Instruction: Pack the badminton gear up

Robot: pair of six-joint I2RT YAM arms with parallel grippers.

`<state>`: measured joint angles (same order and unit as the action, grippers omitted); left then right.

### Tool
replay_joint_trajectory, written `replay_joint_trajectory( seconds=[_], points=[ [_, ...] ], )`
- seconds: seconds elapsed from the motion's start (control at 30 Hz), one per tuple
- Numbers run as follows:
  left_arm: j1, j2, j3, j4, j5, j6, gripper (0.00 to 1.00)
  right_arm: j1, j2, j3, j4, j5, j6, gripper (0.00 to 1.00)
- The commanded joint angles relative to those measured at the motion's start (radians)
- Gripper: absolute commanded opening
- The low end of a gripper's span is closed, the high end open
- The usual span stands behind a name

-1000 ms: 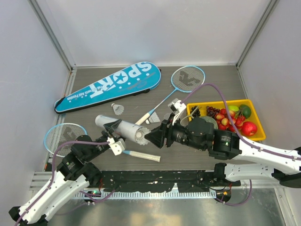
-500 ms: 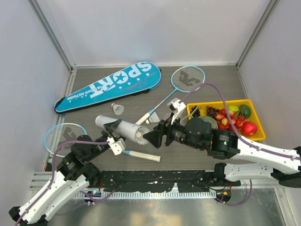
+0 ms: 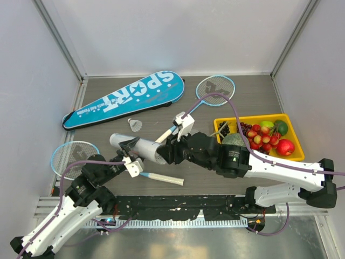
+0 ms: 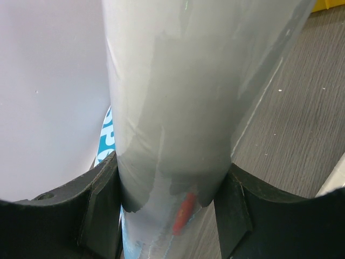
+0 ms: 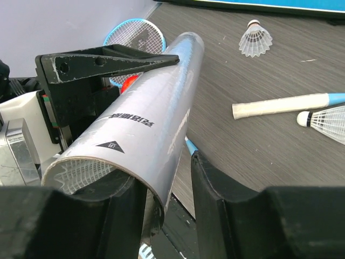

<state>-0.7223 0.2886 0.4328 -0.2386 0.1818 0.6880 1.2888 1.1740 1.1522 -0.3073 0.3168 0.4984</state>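
Note:
My left gripper (image 3: 129,146) (image 4: 170,172) is shut on the long white tube (image 3: 141,147) (image 4: 178,97), which it holds tilted above the table. My right gripper (image 3: 164,153) (image 5: 164,178) is open at the tube's (image 5: 145,124) open mouth. The tube's rim sits between its jaws, and white feathers show inside the mouth. The blue SPORT bag (image 3: 129,96) lies at the back left. One racket (image 3: 215,89) lies at the back and the other racket (image 3: 73,157) at the near left. Loose shuttlecocks (image 3: 135,125) (image 5: 255,39) (image 5: 326,122) lie on the table.
A yellow tray (image 3: 253,117) of fruit stands on the right, partly under my right arm. A small red ball (image 5: 129,83) shows behind the tube, by the left racket head. The pale racket handle (image 5: 280,106) lies close in front of the tube. White walls enclose the table.
My right gripper has moved left up to the tube's mouth, and its arm now hides the shuttlecock seen there before. The left gripper and tube have stayed put.

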Motion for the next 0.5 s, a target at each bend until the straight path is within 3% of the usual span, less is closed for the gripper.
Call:
replay_joint_trajectory(
  seconds=[0.0,0.07,0.3,0.47],
  points=[
    [0.001,-0.002,0.026,0.088,0.025,-0.002,0.0,0.004,-0.002,0.038,0.043,0.088,-0.026,0.42],
    [0.001,-0.003,0.024,0.088,0.025,-0.002,0.0,0.004,0.004,0.038,0.04,0.093,-0.027,0.54],
    [0.001,0.001,0.026,0.087,0.027,-0.002,0.0,0.004,0.044,0.043,0.051,0.07,-0.029,0.54],
    [0.001,0.001,0.027,0.088,0.025,-0.002,0.0,0.004,0.075,0.069,0.033,0.073,-0.029,0.64]
  ],
)
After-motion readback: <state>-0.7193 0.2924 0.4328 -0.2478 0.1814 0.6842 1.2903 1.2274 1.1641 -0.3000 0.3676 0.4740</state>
